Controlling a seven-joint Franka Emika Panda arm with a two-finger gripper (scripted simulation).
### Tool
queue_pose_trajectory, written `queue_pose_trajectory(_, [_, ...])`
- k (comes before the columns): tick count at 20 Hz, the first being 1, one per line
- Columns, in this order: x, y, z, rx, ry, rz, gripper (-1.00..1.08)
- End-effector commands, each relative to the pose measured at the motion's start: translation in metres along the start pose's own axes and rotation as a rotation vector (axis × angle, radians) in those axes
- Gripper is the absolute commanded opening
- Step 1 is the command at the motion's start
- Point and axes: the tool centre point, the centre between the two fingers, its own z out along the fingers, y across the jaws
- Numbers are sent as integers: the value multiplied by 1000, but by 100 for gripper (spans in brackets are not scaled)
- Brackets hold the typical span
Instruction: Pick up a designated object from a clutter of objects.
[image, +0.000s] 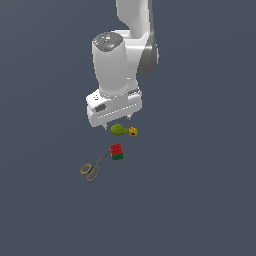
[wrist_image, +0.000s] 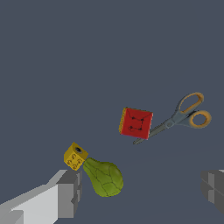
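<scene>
The designated object, a small olive-green pear-like lump (image: 118, 129) (wrist_image: 104, 177), lies on the dark floor, touching a tiny yellow dotted cube (image: 133, 132) (wrist_image: 75, 156). In the exterior view my gripper (image: 117, 122) hangs close over the lump, pointing down. My gripper (wrist_image: 142, 190) is open in the wrist view, with nothing held. There the lump sits within the gap, right beside one grey finger (wrist_image: 70, 192). The other finger (wrist_image: 213, 186) stands far from it. The rest of the clutter of objects is a red-and-green cube (image: 116, 151) (wrist_image: 136, 123) and scissors with orange handles (image: 92, 168) (wrist_image: 183, 117).
The red-and-green cube sits a short way from the lump, towards the bottom of the exterior view. The scissors' blade tip reaches that cube. Plain dark floor surrounds the group. The white arm (image: 120, 65) rises behind the gripper.
</scene>
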Motion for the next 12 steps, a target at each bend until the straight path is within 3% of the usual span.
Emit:
queue_pose_trajectory(1, [-6, -2, 13, -1, 0, -62, 100])
queue_pose_trajectory(12, [-38, -15, 64, -3, -3, -330, 100])
